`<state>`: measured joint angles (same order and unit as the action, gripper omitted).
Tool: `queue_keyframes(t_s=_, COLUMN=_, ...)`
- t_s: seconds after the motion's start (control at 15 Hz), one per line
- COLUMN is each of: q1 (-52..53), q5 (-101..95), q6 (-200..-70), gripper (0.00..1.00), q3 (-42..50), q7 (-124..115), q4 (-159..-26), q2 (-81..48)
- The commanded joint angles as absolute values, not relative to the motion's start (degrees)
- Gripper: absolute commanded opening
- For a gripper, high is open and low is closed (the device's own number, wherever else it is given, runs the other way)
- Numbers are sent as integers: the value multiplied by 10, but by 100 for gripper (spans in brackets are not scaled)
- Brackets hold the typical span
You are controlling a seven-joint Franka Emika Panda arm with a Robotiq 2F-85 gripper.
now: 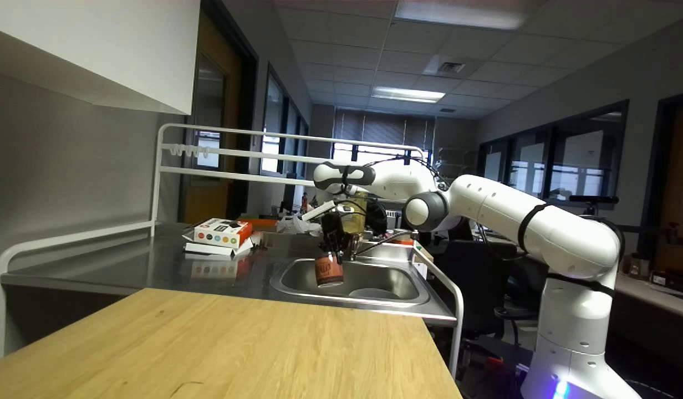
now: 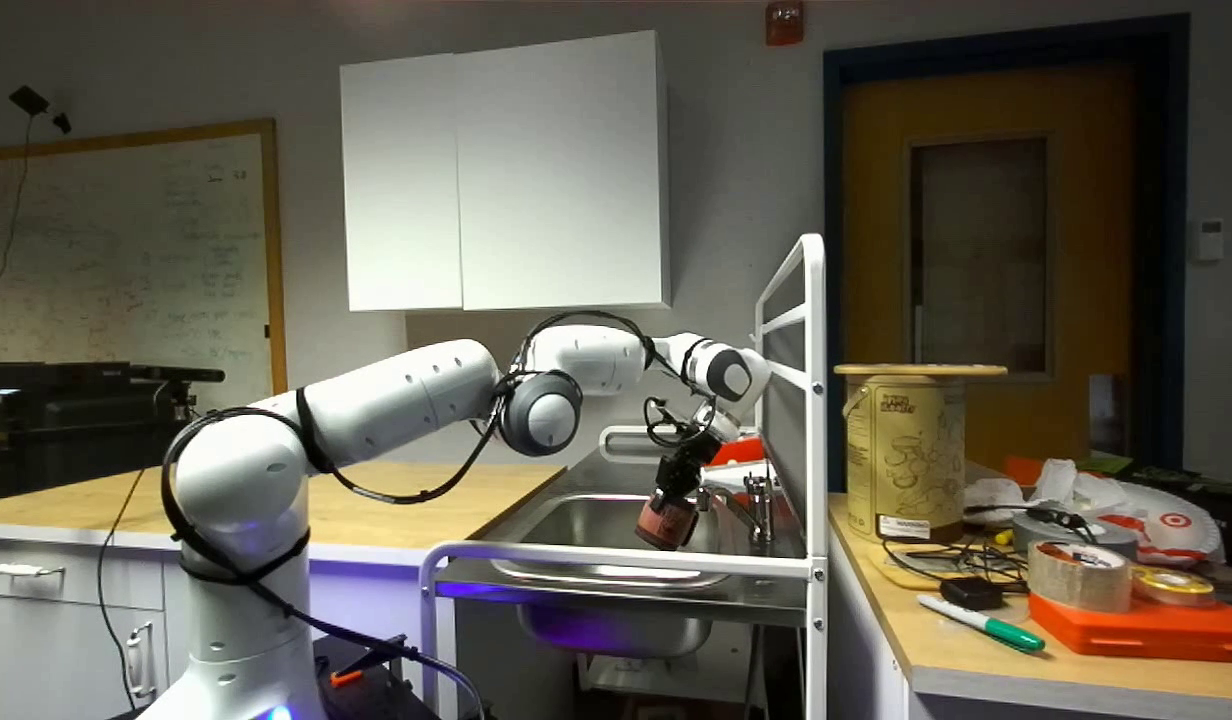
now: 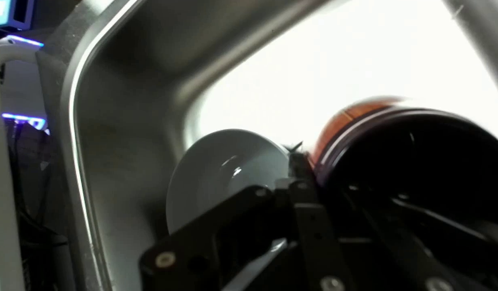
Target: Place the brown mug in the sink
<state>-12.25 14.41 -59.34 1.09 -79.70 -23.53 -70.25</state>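
Over the sink: my hand, clamped on the wall of the brown mug
Brown mug: tilted, dark inside showing; how low it hangs I cannot tell
Inside the sink: a pale bowl, left of the mug in the wrist view
Steel surface: a white-and-orange box, well apart from me

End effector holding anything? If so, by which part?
The end effector holds the brown mug by its wall at the rim, one finger outside; the other appears to be inside.
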Motion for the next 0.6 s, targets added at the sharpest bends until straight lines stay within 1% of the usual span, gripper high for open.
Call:
queue_keyframes(t_s=0.0, q1=-128, q5=144, q6=-648, gripper=2, q3=8, q7=-772, q4=-239, q2=-689)
queue_keyframes(t_s=0.2, q1=-136, q5=161, q6=-699, gripper=2, q3=-6, q7=-747, q4=-246, q2=-689)
queue_keyframes(t_s=0.4, q1=-135, q5=164, q6=-692, gripper=3, q3=-12, q7=-725, q4=-256, q2=-689)
queue_keyframes(t_s=0.47, q1=-138, q5=162, q6=-669, gripper=3, q3=-20, q7=-730, q4=-202, q2=-721)
queue_keyframes(t_s=0.53, q1=-138, q5=162, q6=-667, gripper=3, q3=-22, q7=-729, q4=-203, q2=-722)
